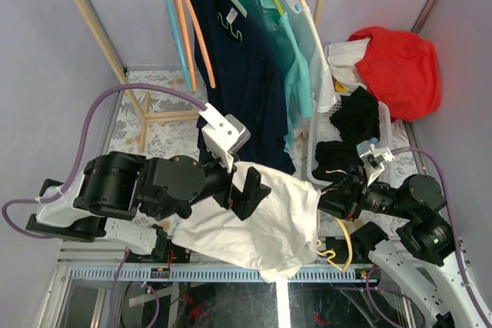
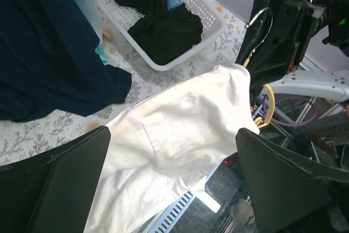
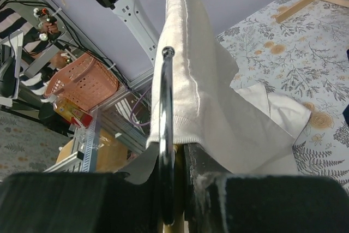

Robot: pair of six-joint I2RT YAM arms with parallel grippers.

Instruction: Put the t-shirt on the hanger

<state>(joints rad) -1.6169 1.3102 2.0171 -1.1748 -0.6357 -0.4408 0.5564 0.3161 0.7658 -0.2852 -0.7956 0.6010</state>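
The white t-shirt (image 1: 265, 217) hangs in folds from my right gripper (image 1: 332, 193) down over the table's near edge. My right gripper (image 3: 177, 156) is shut on the neck of the hanger, just below its metal hook (image 3: 166, 129). The shirt's ribbed collar (image 3: 188, 80) lies around that neck. A pale yellow part of the hanger (image 1: 347, 247) sticks out to the right of the shirt, and it also shows in the left wrist view (image 2: 268, 99). My left gripper (image 1: 250, 190) hovers over the shirt's upper left part. Its fingers (image 2: 60, 189) are wide open with the shirt (image 2: 174, 129) lying below them.
A wooden rack (image 1: 100, 24) at the back carries orange and blue hangers (image 1: 184, 28), a navy shirt (image 1: 238, 74) and mint shirts (image 1: 296, 67). A white basket (image 1: 311, 151) with black clothes stands at the right, with a red cloth (image 1: 396, 67) behind it.
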